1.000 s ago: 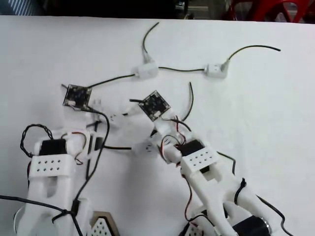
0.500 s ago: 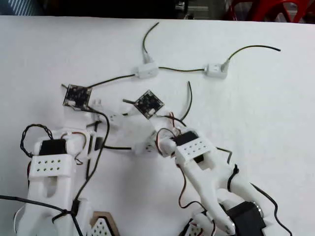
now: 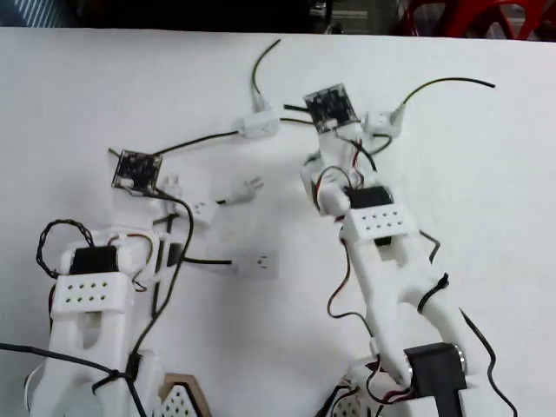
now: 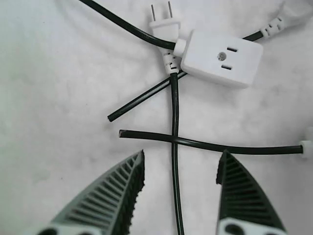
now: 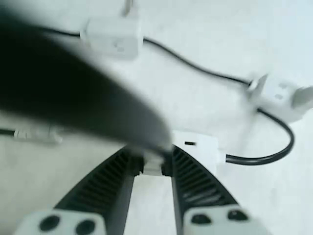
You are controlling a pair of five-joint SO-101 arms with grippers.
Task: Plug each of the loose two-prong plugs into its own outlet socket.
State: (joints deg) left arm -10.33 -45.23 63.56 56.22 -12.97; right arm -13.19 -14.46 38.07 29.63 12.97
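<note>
Several white outlet sockets on short black cords lie about the table. My left gripper point(image 4: 181, 155) point(image 3: 169, 239) is open, hovering over crossed black cords. Just beyond it lie a loose two-prong plug point(image 4: 164, 24) point(image 3: 169, 184) and an outlet socket point(image 4: 222, 58) point(image 3: 204, 208). Another plug point(image 3: 248, 189) rests at mid-table, near a lone socket point(image 3: 259, 261). My right gripper point(image 5: 151, 159) point(image 3: 317, 156) is at the far side, shut on a white plug point(image 5: 152, 167). A socket point(image 5: 198, 147) sits right behind its tips. A blurred black cord crosses the right wrist view.
Two linked sockets point(image 3: 259, 126) point(image 3: 382, 124) lie at the far side, either side of the right arm's wrist board point(image 3: 330, 106). Loose cord ends point(image 3: 460, 84) trail toward the far edge. Bare white table point(image 3: 486, 200) spreads to the right.
The right arm swung from the table's middle to the far side, carrying the held plug. The curved black cord left its old spot. The left arm stayed still.
</note>
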